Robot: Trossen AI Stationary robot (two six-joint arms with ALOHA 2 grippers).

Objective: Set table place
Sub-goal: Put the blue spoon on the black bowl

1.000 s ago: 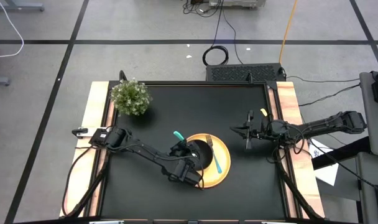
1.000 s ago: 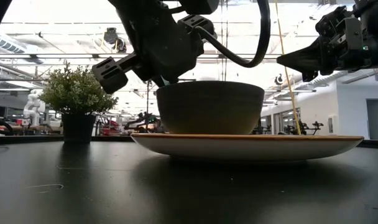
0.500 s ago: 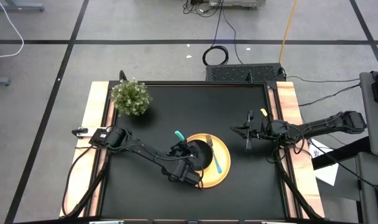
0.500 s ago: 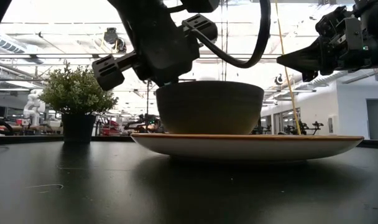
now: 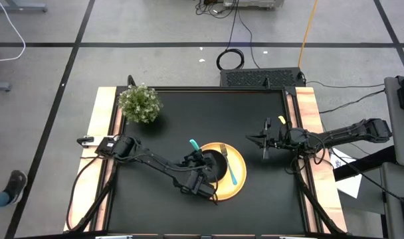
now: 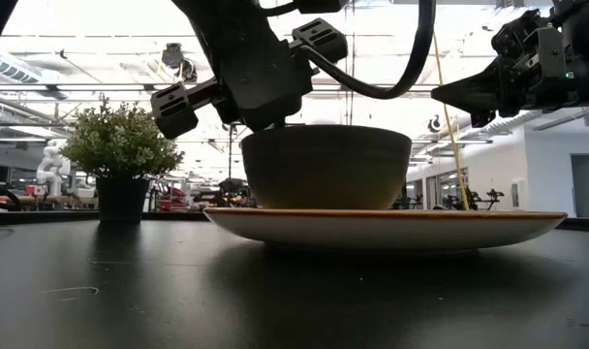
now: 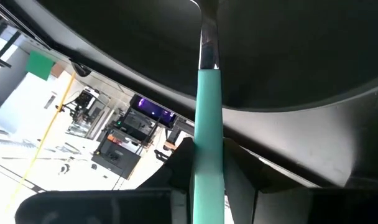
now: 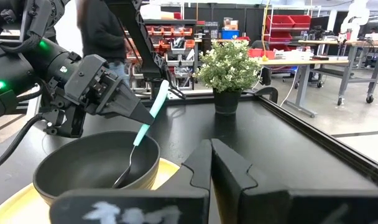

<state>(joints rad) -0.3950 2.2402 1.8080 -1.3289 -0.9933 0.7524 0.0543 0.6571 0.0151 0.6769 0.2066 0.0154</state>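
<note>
The counter (image 5: 255, 186) has a matt black top edged with pale wood strips. The bowl (image 8: 96, 165) looks smooth, dark and faintly glossy, and the yellow plate (image 5: 238, 179) is smooth too. The spoon (image 8: 139, 146) has shiny metal below a matt teal plastic-looking handle.

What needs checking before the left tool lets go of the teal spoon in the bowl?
1. Left tool gripping the teal-handled metal spoon: ok.
2. Spoon's metal end down inside the black round bowl: ok.
3. Bowl seated on the round yellow plate: ok.
4. Teal-handled fork lying on the plate beside the bowl: ok.
5. Right tool shut, parked clear of the plate: ok.
6. Spoon staying put once released: cannot tell.
</note>
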